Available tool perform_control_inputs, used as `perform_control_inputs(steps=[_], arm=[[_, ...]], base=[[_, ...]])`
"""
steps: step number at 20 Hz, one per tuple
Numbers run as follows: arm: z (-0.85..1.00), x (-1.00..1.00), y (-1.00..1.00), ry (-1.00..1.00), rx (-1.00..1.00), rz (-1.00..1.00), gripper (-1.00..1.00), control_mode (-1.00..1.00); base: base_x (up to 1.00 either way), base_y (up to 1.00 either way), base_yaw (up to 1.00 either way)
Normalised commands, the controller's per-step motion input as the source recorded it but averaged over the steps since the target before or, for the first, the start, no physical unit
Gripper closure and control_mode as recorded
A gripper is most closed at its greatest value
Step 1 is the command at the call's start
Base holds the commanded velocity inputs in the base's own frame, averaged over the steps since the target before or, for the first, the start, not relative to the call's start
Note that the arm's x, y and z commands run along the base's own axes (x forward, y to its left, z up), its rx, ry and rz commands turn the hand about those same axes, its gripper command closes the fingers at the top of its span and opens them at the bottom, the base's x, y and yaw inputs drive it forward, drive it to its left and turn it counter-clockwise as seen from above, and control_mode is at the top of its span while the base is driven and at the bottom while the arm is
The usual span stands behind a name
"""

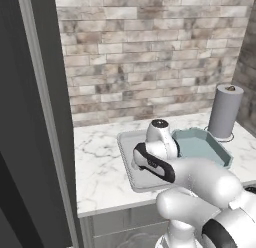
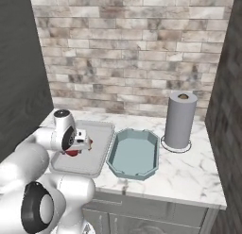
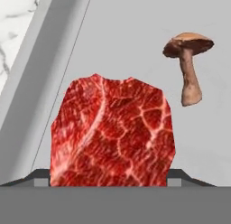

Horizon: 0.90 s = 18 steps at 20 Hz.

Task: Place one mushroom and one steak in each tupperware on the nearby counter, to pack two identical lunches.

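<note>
Red steak (image 3: 113, 133) sits between wide-spread jaws at the hand view's bottom, low over the grey tupperware (image 2: 101, 134); whether it is pinched or freed, I cannot tell. A mushroom (image 3: 187, 65) lies upper right. Lifting away could drag the meat out.

Kitchen, brick backsplash (image 1: 150, 52), marble counter (image 1: 100, 167)
</note>
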Motion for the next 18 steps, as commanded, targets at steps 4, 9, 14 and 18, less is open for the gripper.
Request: perform_control_inputs(steps=[4,9,14,18], arm=[[-0.19,0.14,-0.14,-0.02,0.00,-0.02,1.00,-1.00],[-0.17,0.19,-0.14,-0.02,0.00,-0.02,-1.00,-1.00],[-0.02,0.14,0.00,-0.02,0.00,-0.05,-1.00,-1.00],[0.05,0.00,0.00,-0.04,0.00,-0.08,-1.00,-1.00]], base=[[0.00,0.00,0.00],[0.00,0.00,0.00],[0.00,0.00,0.00],[0.00,0.00,0.00]])
